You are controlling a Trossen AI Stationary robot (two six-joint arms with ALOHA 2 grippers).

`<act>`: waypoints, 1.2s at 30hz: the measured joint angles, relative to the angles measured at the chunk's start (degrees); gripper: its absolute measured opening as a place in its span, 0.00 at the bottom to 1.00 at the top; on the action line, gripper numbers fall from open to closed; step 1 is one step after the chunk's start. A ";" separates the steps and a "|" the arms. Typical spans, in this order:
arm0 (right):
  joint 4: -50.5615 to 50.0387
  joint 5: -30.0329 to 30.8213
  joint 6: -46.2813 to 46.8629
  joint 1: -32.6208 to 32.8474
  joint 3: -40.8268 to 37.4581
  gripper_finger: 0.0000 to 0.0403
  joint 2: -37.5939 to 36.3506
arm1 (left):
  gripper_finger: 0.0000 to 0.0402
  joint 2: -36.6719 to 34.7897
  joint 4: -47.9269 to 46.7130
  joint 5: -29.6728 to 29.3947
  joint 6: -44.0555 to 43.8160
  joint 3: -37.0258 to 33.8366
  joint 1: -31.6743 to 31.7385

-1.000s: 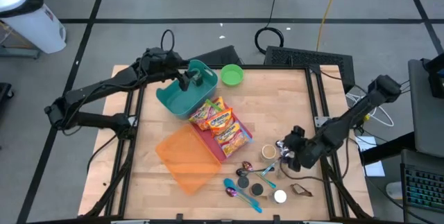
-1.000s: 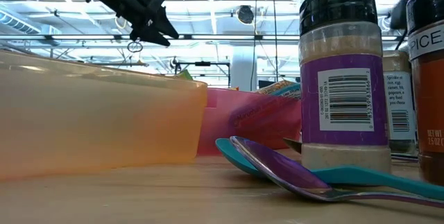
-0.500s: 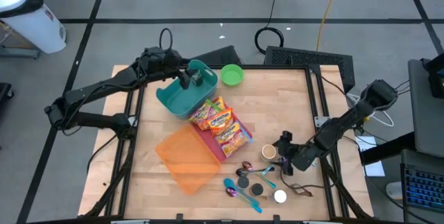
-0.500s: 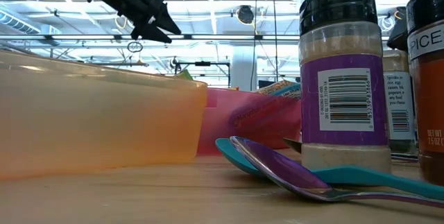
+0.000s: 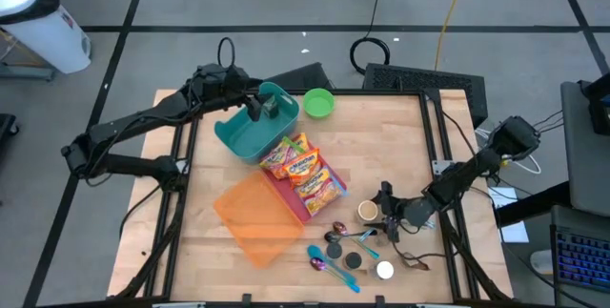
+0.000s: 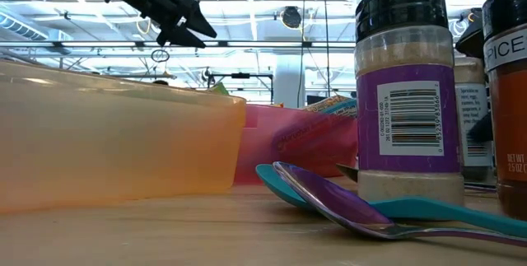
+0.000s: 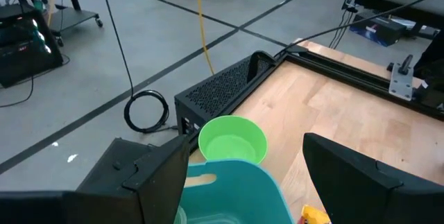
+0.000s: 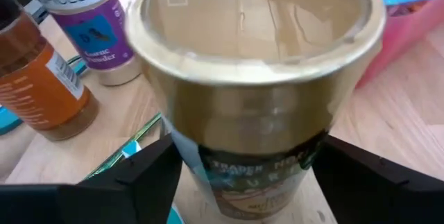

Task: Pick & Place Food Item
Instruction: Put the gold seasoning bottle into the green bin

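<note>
Two pincers active: right pincer at counter 4 o'clock, fingers straddling tan-lidded food jar, not yet clamped; left pincer agape, empty, above teal bin, 11 o'clock

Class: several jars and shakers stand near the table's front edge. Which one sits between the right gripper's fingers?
The gold-lidded jar, with one of the right gripper's fingers on each side. The purple-labelled shaker and orange spice jar stand apart.

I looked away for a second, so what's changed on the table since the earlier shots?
The right gripper slid left across the table to the gold-lidded jar, its fingers now either side of it, closing in. The left gripper stayed over the teal bin; the snack packets and spoons didn't move.
</note>
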 joint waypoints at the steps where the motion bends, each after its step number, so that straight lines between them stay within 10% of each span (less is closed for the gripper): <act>1: 0.52 -0.01 -0.48 -0.05 0.00 0.69 0.29 | 0.71 0.00 0.00 0.00 0.00 0.00 0.00; 17: -11.78 0.74 -6.11 -1.51 6.89 0.65 -12.47 | 0.71 0.04 -1.47 6.14 -10.72 1.68 -1.54; 25: -36.49 -0.25 -5.51 -10.75 22.82 0.65 -15.03 | 0.71 5.25 -18.47 5.69 -3.45 18.25 -13.31; 36: -35.90 -9.36 -16.99 -22.82 34.14 0.66 -3.24 | 0.71 19.47 -29.13 9.07 8.00 39.37 -26.47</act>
